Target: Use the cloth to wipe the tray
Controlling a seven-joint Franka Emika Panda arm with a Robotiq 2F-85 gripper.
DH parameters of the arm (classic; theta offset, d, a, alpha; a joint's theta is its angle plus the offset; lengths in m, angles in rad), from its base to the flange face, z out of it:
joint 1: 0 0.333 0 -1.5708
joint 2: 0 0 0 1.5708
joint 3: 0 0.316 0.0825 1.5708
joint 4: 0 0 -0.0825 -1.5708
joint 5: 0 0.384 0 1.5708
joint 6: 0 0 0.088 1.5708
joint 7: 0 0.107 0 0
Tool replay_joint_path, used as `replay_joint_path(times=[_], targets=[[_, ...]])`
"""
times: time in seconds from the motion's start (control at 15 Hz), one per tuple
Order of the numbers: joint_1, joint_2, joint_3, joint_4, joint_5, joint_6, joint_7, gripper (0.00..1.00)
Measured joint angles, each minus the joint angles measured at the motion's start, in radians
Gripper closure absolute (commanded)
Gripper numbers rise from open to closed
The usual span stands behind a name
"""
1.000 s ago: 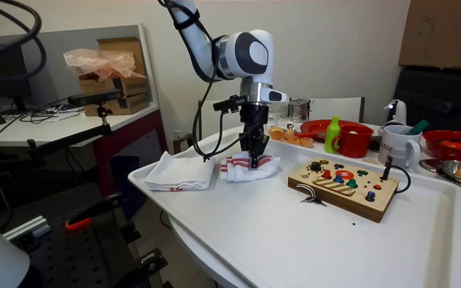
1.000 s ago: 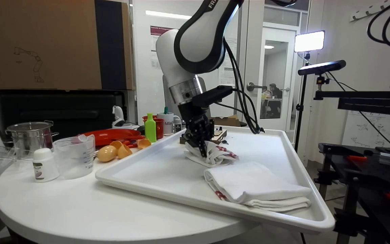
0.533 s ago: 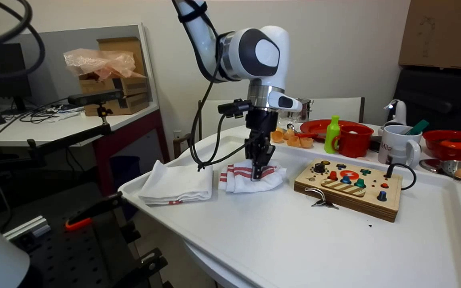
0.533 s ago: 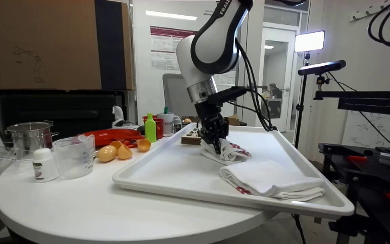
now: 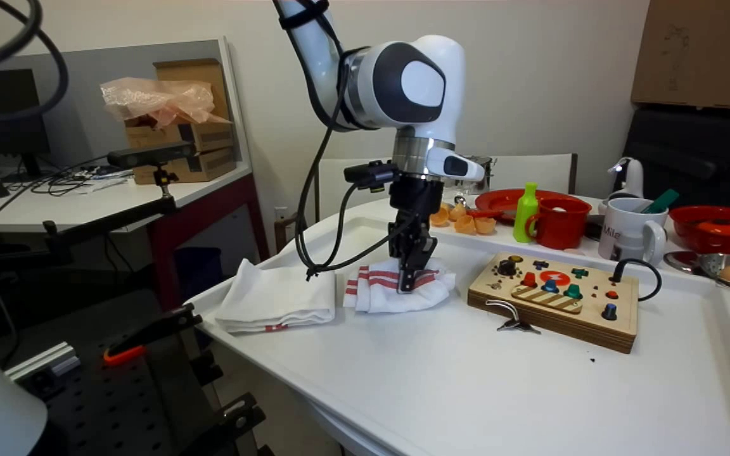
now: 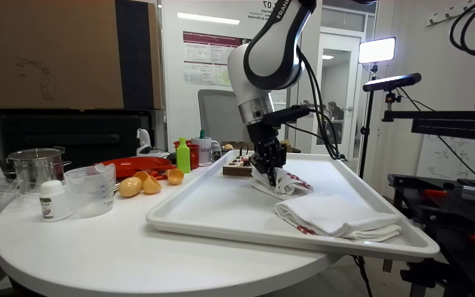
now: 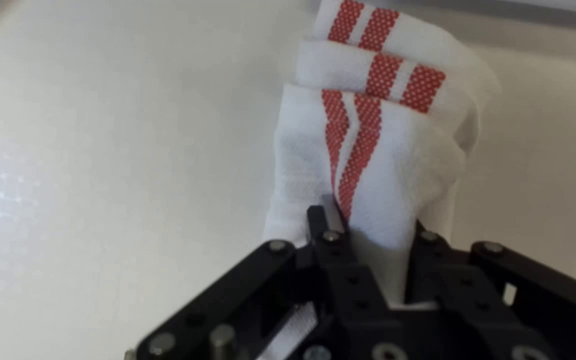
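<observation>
A white cloth with red stripes [image 5: 377,301] lies bunched on the white tray [image 5: 416,373]; it also shows in the wrist view [image 7: 393,145] and in an exterior view [image 6: 293,185]. My gripper [image 5: 407,282] points down and is shut on a fold of this cloth, pressed low against the tray. In the wrist view the fingers [image 7: 335,235] stand on both sides of the fold, and the gripper [image 7: 375,220] hides part of the cloth. A second folded white cloth [image 5: 279,301] lies near the tray corner, also seen in an exterior view [image 6: 336,216].
A wooden control box [image 5: 549,301] with knobs sits on the tray, a metal clip-like piece [image 5: 512,320] beside it. A small dark speck [image 5: 592,360] lies in front. A green bottle [image 5: 525,215], red mug [image 5: 564,225], eggshells and a measuring cup [image 6: 91,192] stand beyond the rim.
The tray has slid along the table with my gripper, the cloths and the box, nearer the camera in an exterior view. The motion is smaller in the last half second. The grip is unchanged.
</observation>
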Motion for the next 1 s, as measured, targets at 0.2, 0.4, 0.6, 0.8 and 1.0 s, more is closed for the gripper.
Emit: replay_joint_path(times=[0.2,0.4,0.6,0.8,1.0], targets=[[-0.005,-0.011,-0.005,-0.021,0.0,0.006,0.0,0.94],[-0.013,-0.019,-0.008,-0.038,0.005,0.008,0.0,0.94],[-0.022,-0.027,-0.014,-0.054,0.016,0.008,0.0,0.94],[-0.029,-0.035,-0.029,-0.072,0.024,0.007,0.0,0.94],[-0.038,-0.041,-0.044,-0.088,0.03,0.007,0.001,0.94]])
